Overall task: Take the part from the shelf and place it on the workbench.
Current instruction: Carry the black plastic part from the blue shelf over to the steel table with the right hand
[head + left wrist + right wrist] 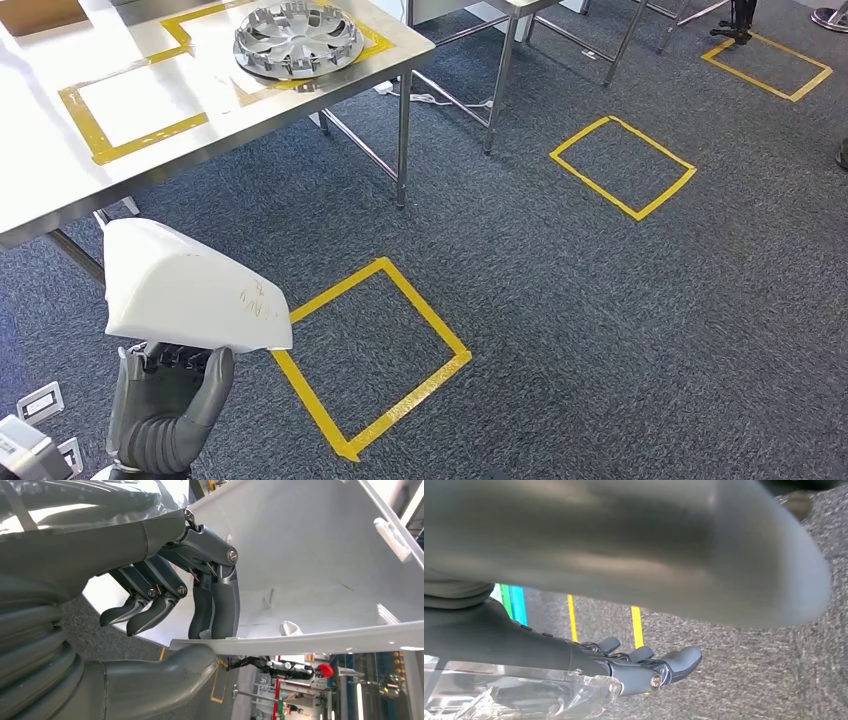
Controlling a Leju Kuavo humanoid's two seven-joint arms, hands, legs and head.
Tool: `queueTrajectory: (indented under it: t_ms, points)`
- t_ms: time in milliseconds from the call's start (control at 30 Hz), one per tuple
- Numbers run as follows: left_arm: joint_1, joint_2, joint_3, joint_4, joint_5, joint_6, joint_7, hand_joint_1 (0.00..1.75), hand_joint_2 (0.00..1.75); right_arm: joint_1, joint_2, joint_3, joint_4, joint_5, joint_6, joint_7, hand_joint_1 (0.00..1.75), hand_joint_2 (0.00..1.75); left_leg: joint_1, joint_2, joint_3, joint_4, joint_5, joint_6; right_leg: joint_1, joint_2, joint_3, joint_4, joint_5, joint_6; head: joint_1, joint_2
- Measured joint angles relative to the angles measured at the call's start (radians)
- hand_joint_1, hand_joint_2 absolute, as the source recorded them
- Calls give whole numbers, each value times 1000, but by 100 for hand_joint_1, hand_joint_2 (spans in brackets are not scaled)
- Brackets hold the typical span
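Gripping the white part (190, 290) by its edge, the left hand (165, 400) stood near the workbench (40, 180), while the right hand (644, 667) hung with fingers apart, holding nothing.

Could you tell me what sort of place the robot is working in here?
Probably a workshop or robot test floor: a steel workbench marked with yellow tape outlines, a silver wheel cover on it, yellow tape squares on grey carpet. The left hand holds a white moulded plastic part.

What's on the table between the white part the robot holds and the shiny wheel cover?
In the head view, between the white part and the wheel cover lies bare steel table marked with yellow tape squares. Nothing else sits there.
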Motion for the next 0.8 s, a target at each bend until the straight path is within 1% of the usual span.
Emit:
queueTrajectory:
  t_ms: [33,67,100,133,167,200,233,267,300,333,400,600,733,767,800]
  points:
    - [1,0,0,0,0,0,0,175,175,1,0,0,0,0,2,0,0,0,-3,-1,3,0,-4,2,1,0,-33,38,-7,-1,1,0]
    - [1,0,0,0,0,0,0,175,175,3,0,0,0,0,4,1,0,0,-5,-3,8,0,-9,4,3,0,-53,47,4,-4,2,0]
    - [1,0,0,0,0,1,0,175,175,3,0,0,0,0,6,1,0,0,-7,-4,15,0,-15,4,5,0,-56,20,37,-9,3,0]
    - [1,0,0,0,0,1,0,175,175,3,0,1,0,0,8,1,0,0,-8,-5,23,0,-21,3,10,0,-44,-37,87,-16,3,0]
    - [2,0,0,0,0,2,-1,175,175,3,-1,1,1,0,9,1,0,0,-8,-5,31,0,-27,1,16,0,-27,-96,128,-24,2,0]
    - [2,0,0,1,1,2,-1,175,175,3,-2,1,1,0,10,1,0,0,-7,-5,36,-1,-32,-2,22,0,-14,-149,150,-31,1,0]
    - [2,0,0,1,1,3,-2,175,175,3,-4,1,2,0,10,1,0,0,-7,-6,39,-1,-36,-6,27,0,-4,-183,165,-38,2,0]
    - [3,0,0,1,2,4,-3,175,175,4,-5,1,3,0,9,1,0,0,-7,-6,40,0,-39,-11,30,1,-1,-195,162,-43,2,0]
    - [3,0,0,2,3,5,-3,175,175,4,-5,1,4,0,9,1,0,0,-8,-6,42,0,-42,-14,31,2,2,-204,160,-42,3,0]
    - [3,0,0,2,3,6,-4,175,175,5,-5,2,4,0,9,1,0,0,-8,-5,46,0,-46,-15,30,3,6,-206,167,-40,4,0]
    - [3,0,0,1,3,7,-6,175,175,5,-5,2,5,0,8,0,0,0,-9,-5,52,-5,-51,-13,28,5,11,-208,165,-36,3,0]
    - [3,0,0,1,2,7,-7,175,175,2,-2,2,6,0,8,-5,0,0,-10,-5,64,-21,-52,-18,28,4,14,-207,159,-46,4,0]
    - [3,0,0,1,2,7,-9,175,175,2,-1,2,6,-10,10,-16,0,0,-10,-5,66,-25,-51,-21,28,4,17,-207,159,-47,4,0]
    - [3,0,0,1,2,8,-10,175,175,2,-1,2,7,-12,10,-19,0,0,-11,-5,66,-24,-52,-20,26,4,18,-210,160,-46,4,0]
    - [3,1,0,1,2,8,-11,175,175,2,-1,2,7,-14,10,-21,0,0,-12,-5,67,-25,-50,-16,25,4,20,-214,163,-44,4,0]
